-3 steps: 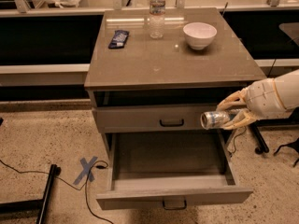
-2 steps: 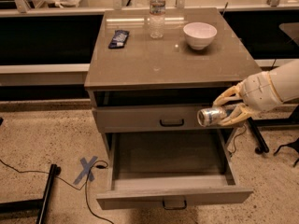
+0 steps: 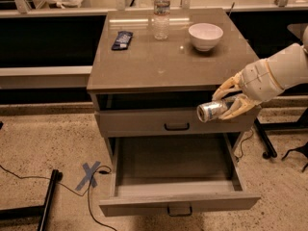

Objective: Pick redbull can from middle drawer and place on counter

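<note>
Clear bottle (image 3: 161, 13) standing upright, white bowl (image 3: 205, 35) sitting beside it, dark packet (image 3: 122, 39) lying left — blue tape cross (image 3: 89, 174) lying on floor (image 3: 43, 138).

Counter (image 3: 159, 66): bottle (image 3: 161, 14), bowl (image 3: 205, 36), perhaps wallet (image 3: 122, 39); jaws below edge.

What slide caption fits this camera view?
Gripper holds slim silver-blue metal can sideways above the open grey drawer, not yet on the glossy grey-brown counter.

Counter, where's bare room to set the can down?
The counter is bare in front, from the bowl, bottle and dark packet to the front edge; the back row is crowded. The gripper holds the redbull can below the front right corner.
</note>
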`<state>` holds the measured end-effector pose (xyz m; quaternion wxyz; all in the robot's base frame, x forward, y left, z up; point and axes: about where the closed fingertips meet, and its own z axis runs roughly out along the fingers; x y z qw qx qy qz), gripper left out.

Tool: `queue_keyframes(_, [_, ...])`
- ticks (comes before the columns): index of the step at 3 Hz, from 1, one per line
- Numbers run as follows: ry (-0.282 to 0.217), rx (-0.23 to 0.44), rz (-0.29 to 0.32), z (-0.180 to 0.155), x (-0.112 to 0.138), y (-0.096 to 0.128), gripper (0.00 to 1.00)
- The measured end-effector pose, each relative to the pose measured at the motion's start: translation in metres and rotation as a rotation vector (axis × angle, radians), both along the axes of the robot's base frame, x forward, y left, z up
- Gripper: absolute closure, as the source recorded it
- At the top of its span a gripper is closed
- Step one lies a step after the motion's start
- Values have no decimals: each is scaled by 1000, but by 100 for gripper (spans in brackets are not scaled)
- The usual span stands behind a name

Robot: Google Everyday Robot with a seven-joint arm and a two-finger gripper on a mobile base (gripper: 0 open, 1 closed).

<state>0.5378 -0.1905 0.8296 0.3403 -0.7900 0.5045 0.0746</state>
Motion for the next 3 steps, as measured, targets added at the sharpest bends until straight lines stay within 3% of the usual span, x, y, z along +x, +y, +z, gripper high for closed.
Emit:
queue_keyframes(2, [-33, -96, 25, 39, 32, 12, 100])
queue_keyframes(3, [-15, -51, 42, 44, 65, 18, 100])
